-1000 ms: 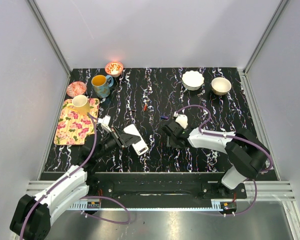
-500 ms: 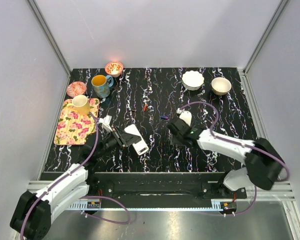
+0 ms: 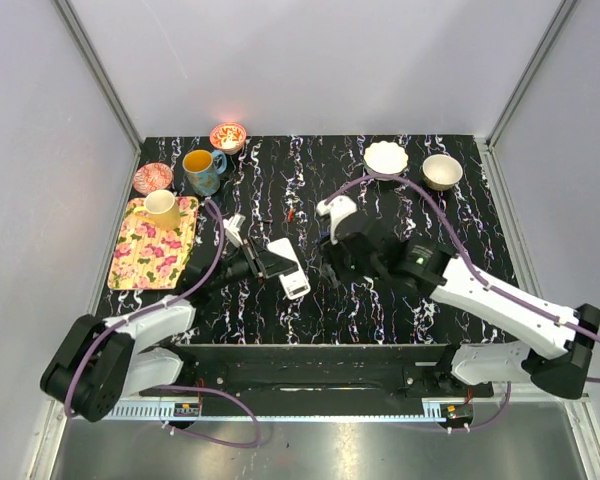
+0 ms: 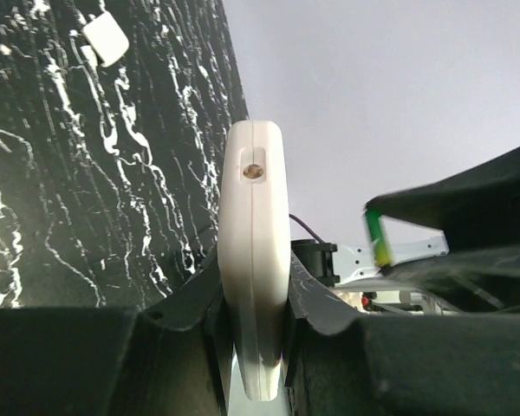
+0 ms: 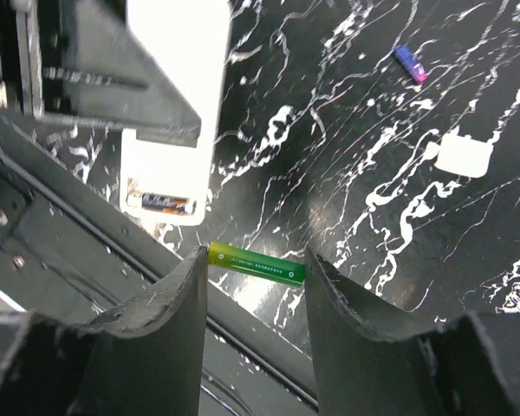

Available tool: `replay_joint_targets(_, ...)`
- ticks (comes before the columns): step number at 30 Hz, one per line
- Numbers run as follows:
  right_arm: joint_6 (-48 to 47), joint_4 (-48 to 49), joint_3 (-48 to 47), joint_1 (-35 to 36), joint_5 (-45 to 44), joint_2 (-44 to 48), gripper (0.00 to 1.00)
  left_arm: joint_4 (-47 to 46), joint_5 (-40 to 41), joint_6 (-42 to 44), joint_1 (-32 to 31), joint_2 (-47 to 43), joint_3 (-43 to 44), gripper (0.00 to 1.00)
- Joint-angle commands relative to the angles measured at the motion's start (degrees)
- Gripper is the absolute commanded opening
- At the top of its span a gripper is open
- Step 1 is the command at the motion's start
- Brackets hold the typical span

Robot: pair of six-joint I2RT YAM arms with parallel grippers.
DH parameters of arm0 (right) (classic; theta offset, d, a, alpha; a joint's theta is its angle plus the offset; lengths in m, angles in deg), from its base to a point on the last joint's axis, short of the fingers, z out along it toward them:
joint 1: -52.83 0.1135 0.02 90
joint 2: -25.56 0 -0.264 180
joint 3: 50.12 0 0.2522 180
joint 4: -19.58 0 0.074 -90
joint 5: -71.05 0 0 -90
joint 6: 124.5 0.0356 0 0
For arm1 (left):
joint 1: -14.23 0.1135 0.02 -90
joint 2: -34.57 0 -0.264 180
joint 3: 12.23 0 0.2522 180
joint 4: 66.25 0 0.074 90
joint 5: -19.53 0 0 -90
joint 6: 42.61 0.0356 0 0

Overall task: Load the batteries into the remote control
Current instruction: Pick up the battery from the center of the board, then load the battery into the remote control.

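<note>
A: Holding anything on the left?
B: I see the left gripper clamped on the small flat white remote control over the black marbled table; the right gripper pinches a green-yellow cylindrical battery near it

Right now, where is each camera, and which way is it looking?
Top: above and behind the arms, looking down at the table; the left arm and right arm show.
Left wrist: on the left arm, looking out along the table; the left gripper pinches the remote.
Right wrist: on the right arm, looking down at the table; the right gripper holds a battery.
Shared: both wrist views show the remote and that battery.
</note>
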Motion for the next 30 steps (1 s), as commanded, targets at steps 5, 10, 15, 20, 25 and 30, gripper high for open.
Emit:
replay_joint_targets(5, -5.2, -7.5, -7.9, 6.7, -4.2, -6.9, 0.00, -24.6, -4.5, -6.6, -1.2, 6.0, 1.9, 0.00)
replay_joint_targets(10, -6.1, -9.9, -13.2, 8.8, -8.3, -10.0, 0.00, -36.6, -3.4, -10.9, -2.1, 11.7, 2.2, 0.00)
replay_joint_targets(15, -6.8, -14.1, -17.0, 9.0, -11.5, -12.1, 0.00, -47.9, -2.5, -16.0, -2.5, 18.8, 3.4, 0.00)
replay_joint_targets(20, -6.2, -18.8, -20.4, 9.4, -14.0, -15.2, 0.00, -48.4, -1.1, -16.1, -3.9, 20.5, 4.5, 0.00)
replay_joint_targets(25, -4.7, -21.2, -22.9, 10.4, -14.6, -18.7, 0.00, -48.3, 0.2, -15.4, -4.7, 20.6, 4.5, 0.00)
replay_joint_targets(30, -4.3, -22.5, -24.4, 11.9, -14.7, -20.9, 0.00, -48.3, 0.7, -15.3, -4.8, 20.6, 4.3, 0.00)
